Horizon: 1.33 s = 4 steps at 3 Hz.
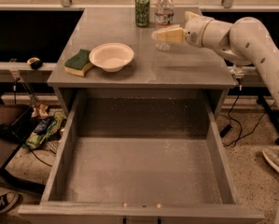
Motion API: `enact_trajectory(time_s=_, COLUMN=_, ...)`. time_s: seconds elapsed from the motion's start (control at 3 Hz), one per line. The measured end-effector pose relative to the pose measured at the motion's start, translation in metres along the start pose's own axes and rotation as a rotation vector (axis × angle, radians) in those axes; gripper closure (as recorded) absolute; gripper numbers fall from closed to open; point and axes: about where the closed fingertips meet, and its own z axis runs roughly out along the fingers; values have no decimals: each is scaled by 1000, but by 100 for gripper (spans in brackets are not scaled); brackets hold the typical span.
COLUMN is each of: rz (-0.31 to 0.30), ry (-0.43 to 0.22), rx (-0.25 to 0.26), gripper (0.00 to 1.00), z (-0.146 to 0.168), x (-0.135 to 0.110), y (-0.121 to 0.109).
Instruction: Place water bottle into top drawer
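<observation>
When looked into from above, shows only a speckled grey floor between tall walls: top drawer (59, 171), pulled far out below the grey table (185, 66). Up on the table, near the middle, standing straight: water bottle (164, 7), clear, white cap on, with a red and white band. Not in the drawer. Just to its left, a green can (142, 4), also standing, close by but not touching. Reaching in from the right side on a fat white arm (241, 38): gripper (158, 34), tan, pointing left, right in front of the lower half of the bottle. Can't tell if touching the bottle. Fingers spread wide apart. Nearer the front left of the table, a white bowl (111, 56), right way up, only its white inside showing. Beside the bowl on the left, touching or nearly so, a green and yellow sponge (79, 62), lying flat.
</observation>
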Motion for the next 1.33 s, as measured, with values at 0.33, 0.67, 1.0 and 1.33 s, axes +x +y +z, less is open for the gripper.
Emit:
enact_trajectory(time_s=0.33, rz=1, ry=-28, rx=-14, gripper=0, z=30, x=-12, y=5)
enact_trajectory(time_s=0.67, rz=7, ry=-20, rx=-22, gripper=16, z=55, x=-14, y=5)
enact_trajectory(time_s=1.0, rz=6, ry=-20, rx=-23, gripper=39, z=57, x=-15, y=6)
enact_trajectory(time_s=1.33, rz=6, ry=-20, rx=-23, gripper=62, z=57, x=-15, y=6)
